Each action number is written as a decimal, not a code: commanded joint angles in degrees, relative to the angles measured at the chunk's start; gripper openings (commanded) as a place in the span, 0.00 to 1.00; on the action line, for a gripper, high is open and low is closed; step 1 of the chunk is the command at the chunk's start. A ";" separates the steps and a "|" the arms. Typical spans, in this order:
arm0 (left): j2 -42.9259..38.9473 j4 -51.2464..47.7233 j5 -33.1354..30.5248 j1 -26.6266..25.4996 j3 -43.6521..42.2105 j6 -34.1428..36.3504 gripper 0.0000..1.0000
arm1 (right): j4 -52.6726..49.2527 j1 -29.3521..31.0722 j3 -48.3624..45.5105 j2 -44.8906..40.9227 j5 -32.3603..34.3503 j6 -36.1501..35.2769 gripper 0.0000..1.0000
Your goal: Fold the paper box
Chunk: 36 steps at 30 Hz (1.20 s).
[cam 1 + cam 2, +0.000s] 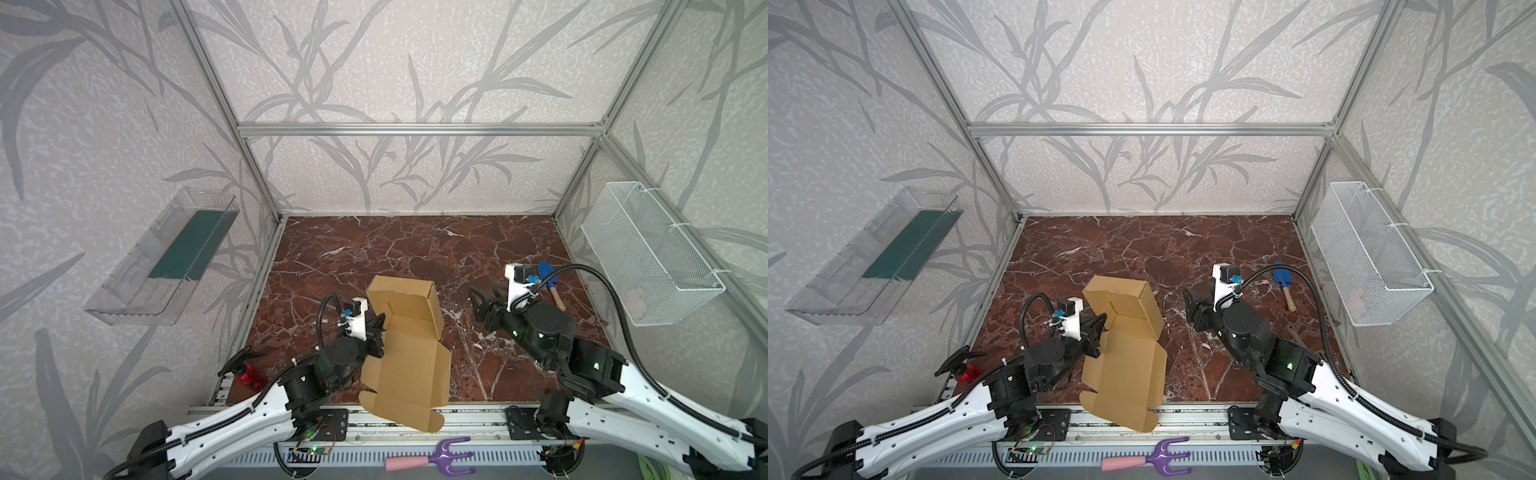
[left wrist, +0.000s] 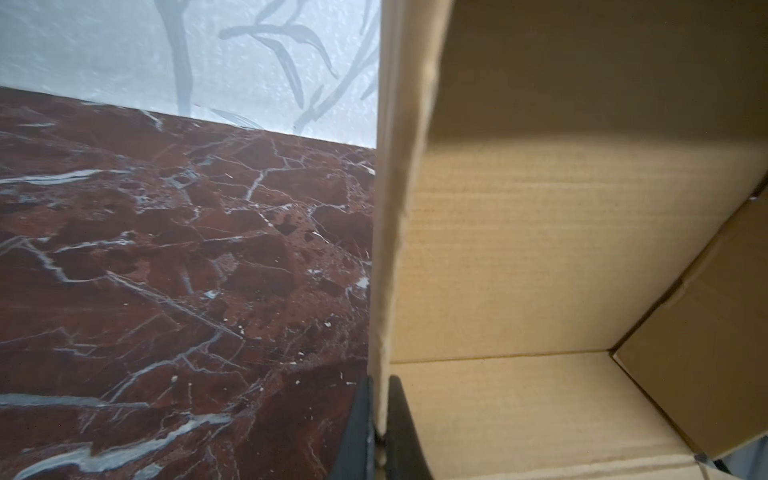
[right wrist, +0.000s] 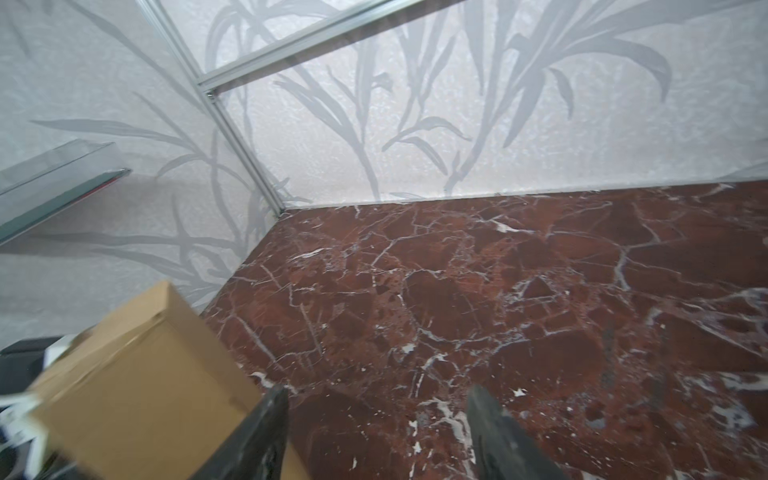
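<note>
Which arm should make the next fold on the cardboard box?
Probably right. The left arm has its jaws shut on a wall edge of the cardboard box, steadying it. The right arm is free beside the box, jaws open and holding nothing.

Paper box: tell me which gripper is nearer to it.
Left. The left gripper is shut on an edge of the paper box; the right gripper is open, apart, to its right.

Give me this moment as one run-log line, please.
left gripper: shut on paper box wall | right gripper: open, apart from paper box | paper box: partly folded, lid open
</note>
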 commanded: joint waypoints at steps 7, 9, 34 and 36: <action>-0.68 -1.95 14.76 0.19 2.62 1.77 0.00 | 11.99 -5.95 -3.19 11.68 -26.44 7.45 0.68; -0.51 -1.08 15.95 0.17 2.63 2.01 0.00 | 15.13 -5.91 -4.45 13.90 -28.90 10.58 0.68; 3.77 3.32 14.14 0.23 2.19 0.16 0.00 | 33.87 0.24 -13.63 19.20 -35.24 22.33 0.63; 4.16 2.44 13.66 0.20 2.53 0.16 0.00 | 33.95 1.10 -13.80 18.98 -34.77 22.16 0.63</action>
